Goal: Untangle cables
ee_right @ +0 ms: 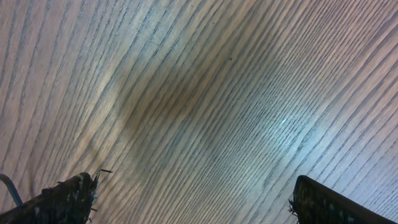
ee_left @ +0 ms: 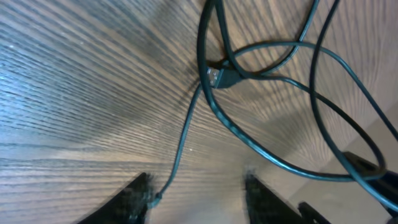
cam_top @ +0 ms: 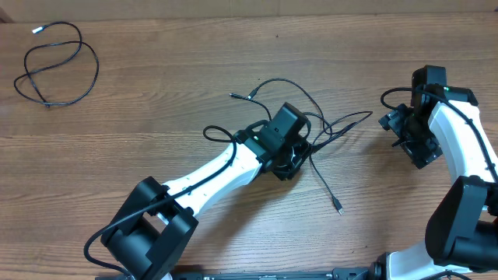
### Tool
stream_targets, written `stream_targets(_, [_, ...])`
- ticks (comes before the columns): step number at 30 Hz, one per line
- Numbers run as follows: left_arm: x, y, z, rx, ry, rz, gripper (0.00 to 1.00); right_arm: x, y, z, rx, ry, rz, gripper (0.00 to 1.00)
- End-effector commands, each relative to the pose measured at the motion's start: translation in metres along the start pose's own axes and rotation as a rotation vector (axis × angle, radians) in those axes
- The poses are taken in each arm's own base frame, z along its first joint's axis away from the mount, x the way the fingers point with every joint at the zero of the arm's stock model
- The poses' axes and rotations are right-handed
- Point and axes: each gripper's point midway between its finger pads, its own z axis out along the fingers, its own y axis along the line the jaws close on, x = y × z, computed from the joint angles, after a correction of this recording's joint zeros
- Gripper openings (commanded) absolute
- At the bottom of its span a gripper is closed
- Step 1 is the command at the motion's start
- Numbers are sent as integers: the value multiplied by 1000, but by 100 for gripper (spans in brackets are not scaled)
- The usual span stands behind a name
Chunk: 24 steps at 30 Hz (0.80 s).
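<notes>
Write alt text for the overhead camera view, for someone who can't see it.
The left arm reaches across a wooden table, its end over a tangle of thin black cables at centre. One more cable lies coiled in the top left corner; the right arm sits at the right edge, apart from them.
</notes>
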Motion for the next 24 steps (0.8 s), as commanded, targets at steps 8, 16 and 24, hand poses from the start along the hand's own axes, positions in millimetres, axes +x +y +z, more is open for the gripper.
stream_targets(8, [-34,-6,-5,24,-239,134,4,0,0,0,1,-2,-6,100])
stream_targets(16, [-59,-20,-15,12,-303,491,4,0,0,0,1,-2,-6,100])
stream_targets(24, [-109,-49,-64,-6,-403,735,4,0,0,0,1,-2,-6,100])
